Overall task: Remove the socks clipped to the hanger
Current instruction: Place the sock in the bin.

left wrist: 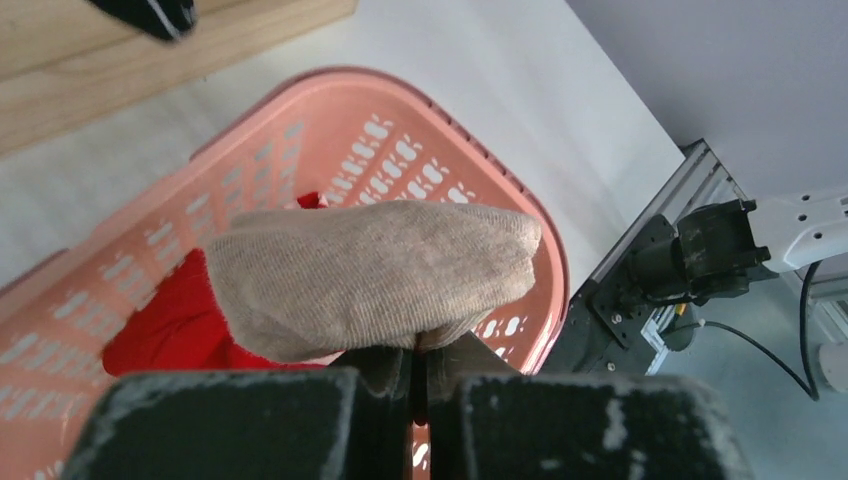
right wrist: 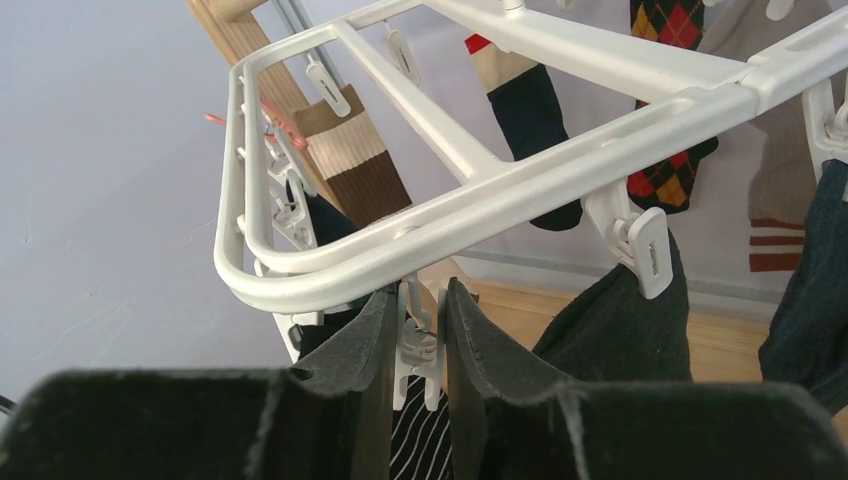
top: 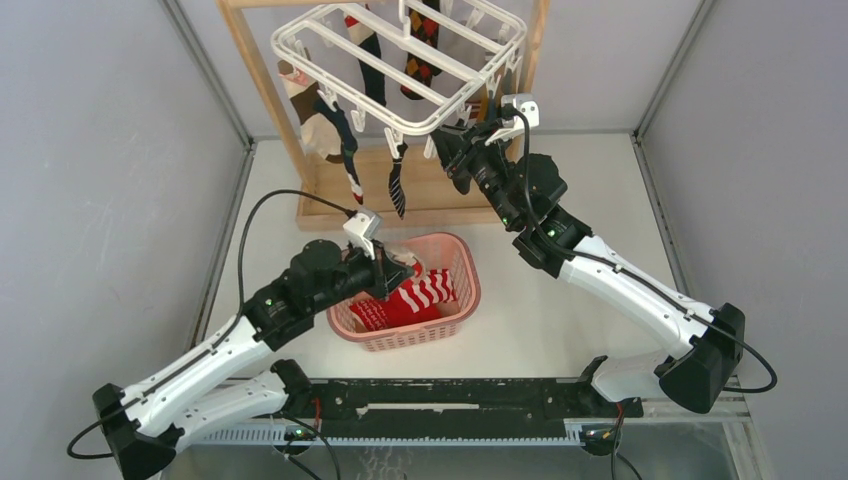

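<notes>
The hanger (right wrist: 560,168) hung at 12 o'clock in the top view, on a wooden stand (top: 258,90), with socks (right wrist: 668,185) still clipped around it. At its 5 o'clock corner the right gripper (right wrist: 420,305) reached up from below. Its fingers stood close on either side of an empty clip (right wrist: 418,350) in front of a striped sock (right wrist: 415,440), though whether they pinched it could not be told. At the hanger's 6 o'clock, the left gripper (left wrist: 418,378) was clenched on a tan sock (left wrist: 380,270) above a pink basket (left wrist: 400,150) that held red socks (left wrist: 165,325).
</notes>
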Robot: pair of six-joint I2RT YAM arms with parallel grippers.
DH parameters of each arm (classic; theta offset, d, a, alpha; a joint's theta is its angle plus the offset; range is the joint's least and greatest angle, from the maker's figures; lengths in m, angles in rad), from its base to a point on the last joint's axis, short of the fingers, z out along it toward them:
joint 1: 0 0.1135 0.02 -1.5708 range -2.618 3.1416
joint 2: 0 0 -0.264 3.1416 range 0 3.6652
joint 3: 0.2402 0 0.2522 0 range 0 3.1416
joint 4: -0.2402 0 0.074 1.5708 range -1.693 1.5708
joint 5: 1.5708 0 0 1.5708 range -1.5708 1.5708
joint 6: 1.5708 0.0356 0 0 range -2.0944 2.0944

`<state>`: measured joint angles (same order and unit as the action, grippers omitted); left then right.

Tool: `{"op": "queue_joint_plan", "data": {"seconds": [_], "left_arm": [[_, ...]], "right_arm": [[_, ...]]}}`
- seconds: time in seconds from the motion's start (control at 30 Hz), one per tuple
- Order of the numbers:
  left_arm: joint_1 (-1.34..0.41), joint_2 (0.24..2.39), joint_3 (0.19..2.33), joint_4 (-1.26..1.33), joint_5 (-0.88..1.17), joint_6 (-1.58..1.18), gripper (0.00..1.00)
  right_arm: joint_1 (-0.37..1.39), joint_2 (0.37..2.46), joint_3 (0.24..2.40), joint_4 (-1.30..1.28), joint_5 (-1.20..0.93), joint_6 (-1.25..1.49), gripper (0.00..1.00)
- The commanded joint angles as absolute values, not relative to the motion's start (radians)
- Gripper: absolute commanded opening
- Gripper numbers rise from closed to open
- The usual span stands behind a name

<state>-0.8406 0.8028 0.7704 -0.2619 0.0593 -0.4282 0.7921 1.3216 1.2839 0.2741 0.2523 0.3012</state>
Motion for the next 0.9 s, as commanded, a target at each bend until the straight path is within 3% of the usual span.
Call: {"op": "queue_joint_plan", "data": {"seconds": [0.0, 0.1, 0.23, 0.57, 0.87], "left_arm": [[-0.844, 0.808, 0.738, -0.258, 0.078, -0.477, 0.04], [-0.844, 0.819, 0.724, -0.258, 0.08, -0.497, 0.08], [-0.844, 0.841, 0.711, -0.266, 0.08, -0.523, 0.23], [-0.845, 0.885, 0.735, -0.351, 0.033, -0.538, 0.49], [-0.844, 0.885, 0.757, -0.389, 0.003, -0.53, 0.61]], "right_arm": [[0.787, 1.324, 1.323, 0.276, 0.235, 0.32, 0.21], [0.787, 1.324, 1.322, 0.272, 0.231, 0.322, 0.22], [0.788, 1.321, 1.317, 0.266, 0.227, 0.325, 0.29], [0.787, 1.31, 1.295, 0.262, 0.217, 0.333, 0.43], [0.787, 1.289, 1.25, 0.276, 0.197, 0.336, 0.56]]}}
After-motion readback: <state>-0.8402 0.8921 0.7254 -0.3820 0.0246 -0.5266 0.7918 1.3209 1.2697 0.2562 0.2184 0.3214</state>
